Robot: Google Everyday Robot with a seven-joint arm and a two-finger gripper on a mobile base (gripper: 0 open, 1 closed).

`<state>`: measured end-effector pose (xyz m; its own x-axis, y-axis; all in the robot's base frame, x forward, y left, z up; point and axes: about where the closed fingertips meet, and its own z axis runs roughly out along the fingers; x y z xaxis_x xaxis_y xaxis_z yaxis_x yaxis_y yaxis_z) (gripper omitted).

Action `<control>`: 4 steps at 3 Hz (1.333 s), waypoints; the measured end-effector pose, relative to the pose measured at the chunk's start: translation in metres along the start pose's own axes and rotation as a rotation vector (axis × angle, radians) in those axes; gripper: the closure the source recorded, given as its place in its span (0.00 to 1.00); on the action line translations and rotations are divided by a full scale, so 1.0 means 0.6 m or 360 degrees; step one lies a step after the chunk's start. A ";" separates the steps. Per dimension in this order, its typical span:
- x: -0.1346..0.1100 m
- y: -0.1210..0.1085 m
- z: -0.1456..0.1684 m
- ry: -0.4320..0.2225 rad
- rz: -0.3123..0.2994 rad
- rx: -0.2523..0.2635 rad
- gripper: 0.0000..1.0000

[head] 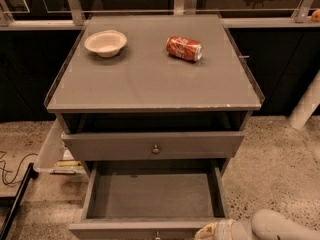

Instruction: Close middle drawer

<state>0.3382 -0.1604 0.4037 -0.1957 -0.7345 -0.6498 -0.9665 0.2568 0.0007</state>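
Note:
The middle drawer (150, 196) of the grey cabinet is pulled far out, and its inside is bare. Its flat front (125, 230) runs along the bottom edge of the camera view, with the small knob (157, 235) just showing. Above it, the taller top drawer front (115, 145) with its round knob (156, 148) stands out a little from the cabinet. The lowest drawer is out of view. My gripper (209, 231) comes in from the bottom right on a whitish arm (280, 226). It sits at the right end of the middle drawer's front, touching or very close to it.
On the cabinet top (150, 79) a beige bowl (105, 43) sits at the back left and a red soda can (184, 48) lies on its side at the back right. A white shelf with papers (55, 156) is left of the cabinet. Cables (10, 171) lie on the speckled floor.

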 end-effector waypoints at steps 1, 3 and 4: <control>0.000 0.000 0.001 -0.0001 0.0001 -0.0001 0.81; 0.000 0.000 0.001 -0.0001 0.0001 -0.0001 0.34; 0.000 0.000 0.001 -0.0001 0.0001 -0.0001 0.11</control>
<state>0.3382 -0.1601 0.4033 -0.1959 -0.7340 -0.6503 -0.9665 0.2567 0.0014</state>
